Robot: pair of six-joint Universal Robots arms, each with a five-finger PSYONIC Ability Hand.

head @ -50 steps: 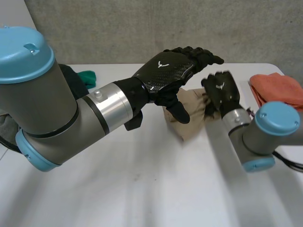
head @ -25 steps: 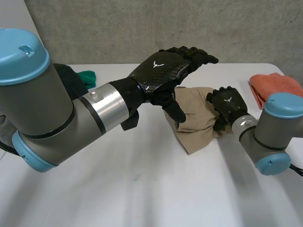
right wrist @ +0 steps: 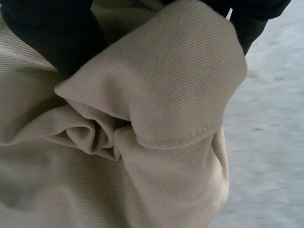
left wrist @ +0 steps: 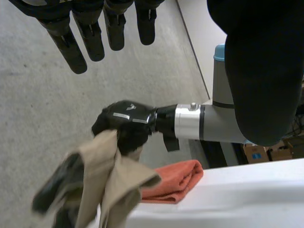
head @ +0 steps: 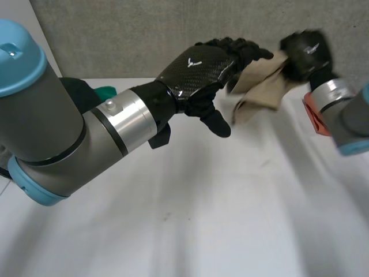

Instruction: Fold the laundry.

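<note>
White tabletop sits below the tan garment, bunched aloft in the curled fingers of the right hand. Left hand hovers near it, straight-fingered and empty; it would do best to catch a free hem.

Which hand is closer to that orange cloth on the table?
Right. The right hand, gripping the tan cloth, is up above the orange cloth; the left hand hovers open farther away, on the tan cloth's other side.

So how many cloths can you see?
3. A tan cloth is held up in the right hand, an orange cloth lies on the table by that arm, and a green cloth peeks out beside the left arm. A dark heap there may hide more.
</note>
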